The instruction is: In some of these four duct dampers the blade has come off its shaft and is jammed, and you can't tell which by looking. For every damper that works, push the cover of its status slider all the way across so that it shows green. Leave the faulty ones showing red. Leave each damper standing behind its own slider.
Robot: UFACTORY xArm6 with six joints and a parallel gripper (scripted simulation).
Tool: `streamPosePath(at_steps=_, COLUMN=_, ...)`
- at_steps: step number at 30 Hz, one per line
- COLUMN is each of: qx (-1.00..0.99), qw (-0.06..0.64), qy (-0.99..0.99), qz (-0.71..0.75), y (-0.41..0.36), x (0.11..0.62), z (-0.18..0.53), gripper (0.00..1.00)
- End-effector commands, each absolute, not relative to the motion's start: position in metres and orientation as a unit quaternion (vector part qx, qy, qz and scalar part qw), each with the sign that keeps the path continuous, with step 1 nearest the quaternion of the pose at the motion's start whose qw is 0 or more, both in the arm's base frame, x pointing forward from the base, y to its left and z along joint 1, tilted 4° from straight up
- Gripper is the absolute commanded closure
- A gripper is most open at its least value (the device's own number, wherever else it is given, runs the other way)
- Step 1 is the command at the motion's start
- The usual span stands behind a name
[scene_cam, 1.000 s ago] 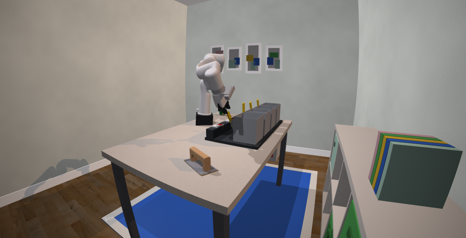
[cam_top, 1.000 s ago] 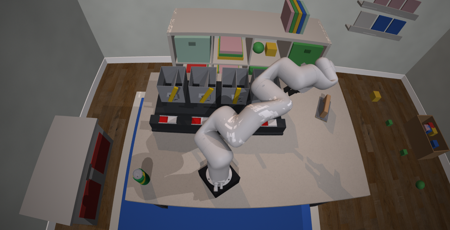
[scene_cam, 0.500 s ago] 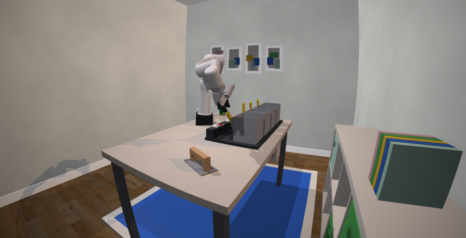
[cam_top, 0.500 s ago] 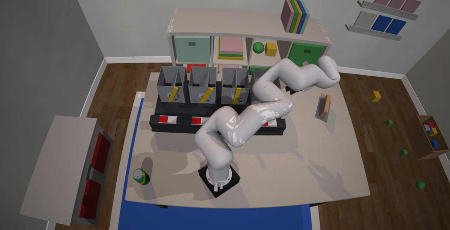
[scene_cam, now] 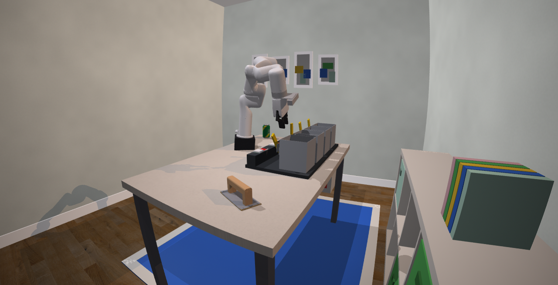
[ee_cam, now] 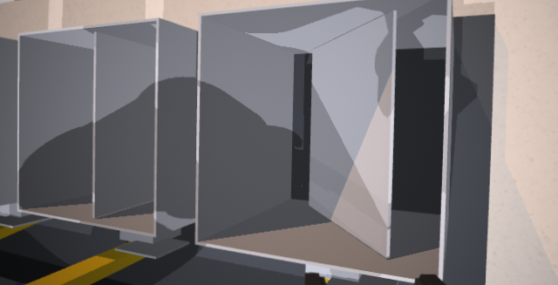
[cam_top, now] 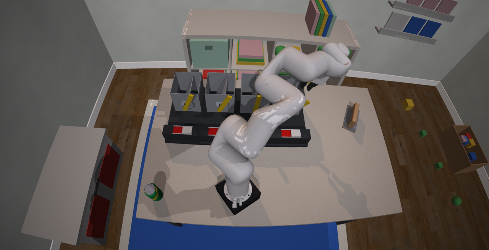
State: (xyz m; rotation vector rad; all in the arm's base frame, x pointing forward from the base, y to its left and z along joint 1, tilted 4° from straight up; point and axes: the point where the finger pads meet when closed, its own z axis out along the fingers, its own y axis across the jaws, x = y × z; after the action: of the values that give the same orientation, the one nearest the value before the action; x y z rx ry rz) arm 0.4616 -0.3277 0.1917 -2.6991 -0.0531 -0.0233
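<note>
Pincer (scene_cam: 281, 121) raised above dampers (scene_cam: 308, 144)

Directly below the claw (scene_cam: 281, 123), the damper boxes (ee_cam: 323, 124) look like thin, smooth grey sheet metal with a dull satin sheen, and they stand on a matt black base (cam_top: 235, 138) (plastic, by the look of it). The arm (cam_top: 273, 111) behind the claw has a glossy white shell with bright highlights. Farther out to the claw's side, the float (scene_cam: 239, 193) has a plain wooden handle on a matt grey plate, lying on the pale, finely speckled matt table (scene_cam: 187, 181).
</note>
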Motion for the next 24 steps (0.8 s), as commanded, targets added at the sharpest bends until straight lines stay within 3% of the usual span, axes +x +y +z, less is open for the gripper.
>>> streamPosePath(at_steps=1, qx=-0.990, qw=0.137, qy=-0.009, qz=-0.024, y=-0.308, x=0.483, z=0.205, gripper=0.61)
streamPosePath(at_steps=12, qx=-0.999, qw=0.022, qy=-0.008, qz=-0.033, y=-0.269, x=0.523, z=0.232, gripper=0.61)
streamPosePath(at_steps=24, qx=-0.999, qw=0.021, qy=-0.008, qz=-0.033, y=-0.269, x=0.524, z=0.232, gripper=0.61)
